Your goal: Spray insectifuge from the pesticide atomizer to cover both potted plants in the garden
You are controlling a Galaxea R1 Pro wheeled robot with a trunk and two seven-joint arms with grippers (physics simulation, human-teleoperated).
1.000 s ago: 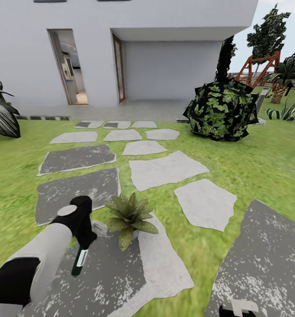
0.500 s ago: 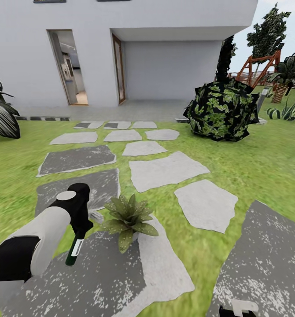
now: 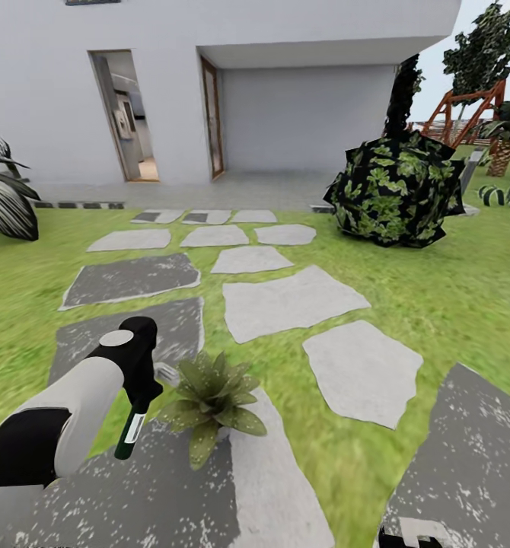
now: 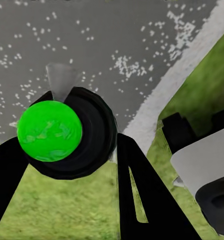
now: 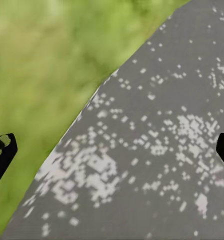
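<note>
One atomizer [image 3: 130,434], one potted plant [image 3: 209,396]

Green lawn [image 3: 453,304], flat grey stepping stones [image 3: 289,301] set across it, one potted plant [image 3: 209,396] on the nearest stone's edge

Your left arm [image 3: 65,415] reaching forward at near left, left gripper [image 3: 137,392] pointing down, clamped on the bottle [image 3: 130,434], your right gripper [image 5: 112,150] fingers spread wide, low at near right

The potted plant [image 3: 209,396] hides its own pot beneath its leaves. Beside it, the left tool [image 3: 137,384] covers the pesticide atomizer [image 3: 130,435] top.
</note>
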